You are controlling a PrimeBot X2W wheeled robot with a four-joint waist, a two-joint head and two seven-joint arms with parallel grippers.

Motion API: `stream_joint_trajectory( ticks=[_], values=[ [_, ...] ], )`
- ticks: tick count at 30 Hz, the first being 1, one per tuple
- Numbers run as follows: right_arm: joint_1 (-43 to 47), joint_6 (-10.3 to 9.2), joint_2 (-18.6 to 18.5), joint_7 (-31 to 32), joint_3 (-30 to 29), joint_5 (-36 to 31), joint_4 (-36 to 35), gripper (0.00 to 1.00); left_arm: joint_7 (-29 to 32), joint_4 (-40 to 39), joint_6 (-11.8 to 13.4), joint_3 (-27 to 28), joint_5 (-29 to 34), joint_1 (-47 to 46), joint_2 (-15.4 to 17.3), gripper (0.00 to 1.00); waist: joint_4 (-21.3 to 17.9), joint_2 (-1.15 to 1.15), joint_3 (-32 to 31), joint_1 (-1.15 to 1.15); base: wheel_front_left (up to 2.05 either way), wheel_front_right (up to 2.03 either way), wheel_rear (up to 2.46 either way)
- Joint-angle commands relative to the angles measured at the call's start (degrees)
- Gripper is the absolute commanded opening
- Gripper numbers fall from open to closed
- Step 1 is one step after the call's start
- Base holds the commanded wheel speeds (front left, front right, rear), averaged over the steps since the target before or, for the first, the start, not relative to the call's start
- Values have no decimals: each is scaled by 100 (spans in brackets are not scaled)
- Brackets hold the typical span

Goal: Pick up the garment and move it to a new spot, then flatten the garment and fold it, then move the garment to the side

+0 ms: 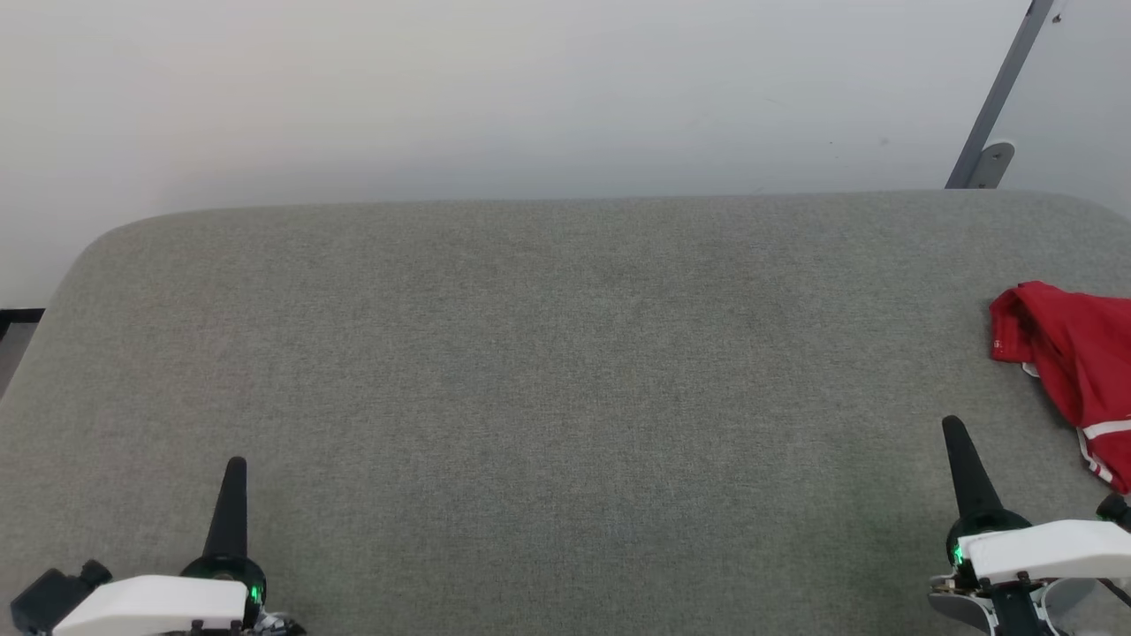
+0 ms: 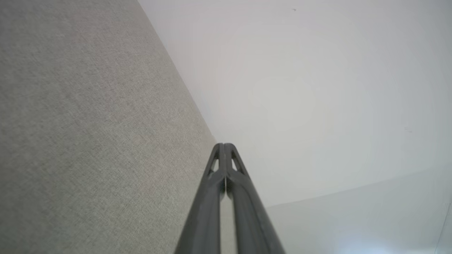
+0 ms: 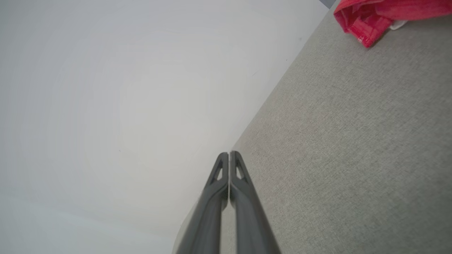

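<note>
Garment (image 1: 1074, 371) lies crumpled at the right edge of the head view — red fabric with white striped trim on grey cushion (image 1: 548, 371). Right gripper (image 1: 952, 428), lower right, is pressed closed and empty, near it; left gripper (image 1: 235, 466), lower left — likewise closed, holding nothing.

We seem to be in a bare test room or lab: a wide grey fabric-covered tabletop (image 1: 530, 353) with rounded corners, a plain white wall (image 1: 442, 88) behind, and a slanted grey metal strut (image 1: 1003, 88).
</note>
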Motion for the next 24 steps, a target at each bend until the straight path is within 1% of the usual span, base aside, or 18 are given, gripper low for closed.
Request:
stream_joint_trajectory(
  ticks=[1,24],
  values=[
    [-136,1,12,39,-14,127,-45,0,25,-23,-18,3,-108,-137,29,0,0,0,1,0,0,0,0],
    [-276,0,115,348,-58,1258,42,0,336,145,-24,-58,-1063,-430,-60,0,-11,0,30,0,0,0,0]
  ],
)
